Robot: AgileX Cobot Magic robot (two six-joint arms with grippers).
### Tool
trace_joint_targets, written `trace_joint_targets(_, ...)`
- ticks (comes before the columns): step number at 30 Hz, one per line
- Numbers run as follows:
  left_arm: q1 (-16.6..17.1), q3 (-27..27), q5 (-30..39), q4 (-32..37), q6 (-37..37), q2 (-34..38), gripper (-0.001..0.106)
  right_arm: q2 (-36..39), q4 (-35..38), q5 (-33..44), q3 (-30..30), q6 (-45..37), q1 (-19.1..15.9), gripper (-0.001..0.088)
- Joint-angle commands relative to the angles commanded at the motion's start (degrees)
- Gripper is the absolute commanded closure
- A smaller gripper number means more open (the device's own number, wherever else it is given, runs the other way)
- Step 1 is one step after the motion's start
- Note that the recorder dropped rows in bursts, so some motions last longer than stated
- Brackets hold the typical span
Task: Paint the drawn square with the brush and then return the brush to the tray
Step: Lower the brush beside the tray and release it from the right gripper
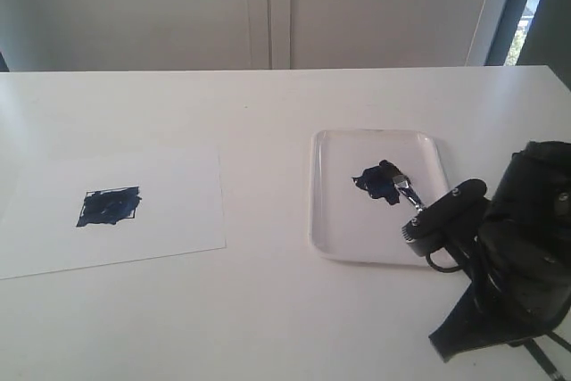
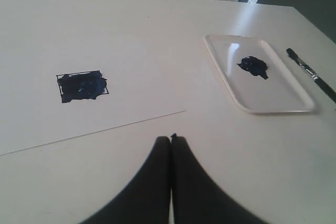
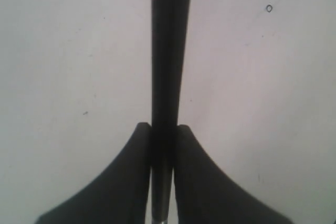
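The painting part is looking done: the square (image 1: 109,206) is showing as a solid dark patch, paint reaching its thin outline on most sides. It is sitting on the paper (image 1: 178,185), which is lying toward the left edge of the surface (image 1: 268,310).

What is remaining is the return. The brush (image 1: 406,189) is not yet lying in the tray (image 1: 348,220), which is resting toward the right edge of the surface. The right claw (image 3: 164,128) is gripping the black handle, its jaws narrowed tight against it on both sides. It is holding the brush slanted, so the silver collar and bristles are pointing over the paint blob (image 1: 379,182) in the middle of the tray.

Whether the tip is touching the blob or hanging above it is hard to tell. The left wrist view is placing the brush beyond the tray's rim, which suggests it is up in the air. The brush is probably needing to be lowered inside the rim and let go.

The left claw (image 2: 170,140) is hanging over bare surface near the paper's edge, fingers pressed together and holding nothing.

The surface is looking plain white with a few faint specks. A pale panelled wall (image 1: 268,6) is standing behind its far edge, and a strip of window (image 1: 526,15) is letting in daylight past the far right corner
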Motion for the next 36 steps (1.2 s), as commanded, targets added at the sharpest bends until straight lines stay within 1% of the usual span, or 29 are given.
trace_joint_targets(4, 0.0, 0.0, 0.0, 0.0, 0.1, 0.0, 0.105, 3.7, -1.8, -2.0, 0.0, 0.6, -1.6, 0.0868)
trace_joint_targets(8, 0.0, 0.1, -0.4, -0.1, 0.1, 0.0, 0.105, 4.8, -3.8, -2.6, -0.3, 1.8, -2.4, 0.0855)
trace_joint_targets(10, 0.0, 0.1, -0.9, -0.5, 0.1, 0.0, 0.105, 4.8, -4.3, -3.2, -0.3, 1.8, -3.0, 0.0802)
trace_joint_targets(11, 0.0, 0.1, -1.0, -0.5, 0.1, 0.0, 0.105, 4.8, -4.6, -3.3, -0.3, 1.8, -3.4, 0.0758)
trace_joint_targets(13, 0.0, 0.1, -1.3, -0.5, 0.3, 0.0, 0.105, 4.8, -4.9, -3.8, -0.3, 1.8, -4.0, 0.0663)
trace_joint_targets(16, 0.0, 0.1, -2.1, -0.5, 0.3, 0.0, 0.105, 4.8, -5.0, -4.8, -0.3, 1.8, -4.5, 0.0491)
trace_joint_targets(18, 0.0, 0.1, -2.2, -0.5, 0.5, 0.0, 0.105, 4.8, -5.4, -6.8, -0.3, 1.8, -4.5, 0.0409)
trace_joint_targets(20, 0.0, 0.1, -2.1, -0.5, 0.5, 0.0, 0.105, 4.8, -5.4, -8.5, -0.3, 2.6, -4.5, 0.0380)
trace_joint_targets(24, 0.0, 0.2, -2.4, -0.6, 0.5, 0.0, 0.105, 4.5, -3.8, -9.7, -1.1, 2.9, -4.5, 0.0381)
trace_joint_targets(26, 0.0, 2.3, -4.6, -2.6, 0.6, 0.1, 0.105, 2.3, -0.8, -8.8, -2.3, -0.5, -4.5, 0.0381)
trace_joint_targets(29, 0.0, 4.4, -8.0, -6.4, 4.4, 0.3, 0.105, -2.6, -0.2, -9.0, -3.3, -2.1, -4.5, 0.0381)
trace_joint_targets(30, 0.0, 5.5, -10.5, -7.7, 5.6, 0.6, 0.105, -6.4, -0.3, -9.6, -4.2, -2.7, -4.5, 0.0381)
trace_joint_targets(33, 0.0, 7.9, -15.4, -8.1, 6.1, 1.4, 0.105, -12.2, -0.1, -9.7, -5.8, -2.8, -4.5, 0.0381)
trace_joint_targets(34, 0.0, 10.3, -19.0, -8.6, 6.1, 2.0, 0.105, -16.0, 0.1, -9.3, -6.4, -2.8, -4.5, 0.0381)
trace_joint_targets(35, 0.0, 11.2, -20.3, -9.5, 6.1, 2.2, 0.105, -18.0, 0.2, -8.9, -6.7, -2.8, -4.5, 0.0381)
trace_joint_targets(36, 0.0, 13.3, -22.5, -10.8, 6.1, 2.8, 0.105, -22.0, 1.0, -8.3, -6.9, -3.1, -4.5, 0.0381)
